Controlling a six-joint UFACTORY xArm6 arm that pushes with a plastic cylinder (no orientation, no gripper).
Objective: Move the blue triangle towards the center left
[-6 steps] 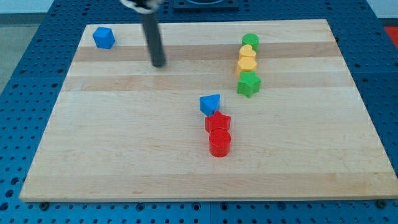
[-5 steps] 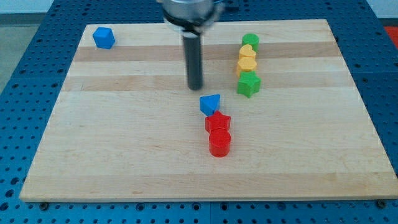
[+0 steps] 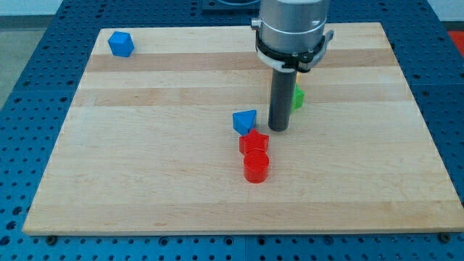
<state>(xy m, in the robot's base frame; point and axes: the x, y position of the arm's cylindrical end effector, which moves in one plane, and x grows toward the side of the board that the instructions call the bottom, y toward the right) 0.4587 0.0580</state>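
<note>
Sitting nearest, just below the blue triangle (image 3: 245, 120), the red cylinder (image 3: 255, 166) and red star (image 3: 254, 143), the star touching it; resting just right of the blue triangle near counter (image 3: 145, 181) middle, my tip (image 3: 278, 128), holding nothing, seemingly lining up a leftward push; hiding behind the rod, a green block (image 3: 297, 98); lying far up-left, a blue cube (image 3: 121, 44).

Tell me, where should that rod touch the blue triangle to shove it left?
Probably its right-hand face. My tip stands just to the view's right of the blue triangle, apart from it, so a leftward sweep should carry it. The red blocks touch its lower edge, so I would aim at its upper half.
</note>
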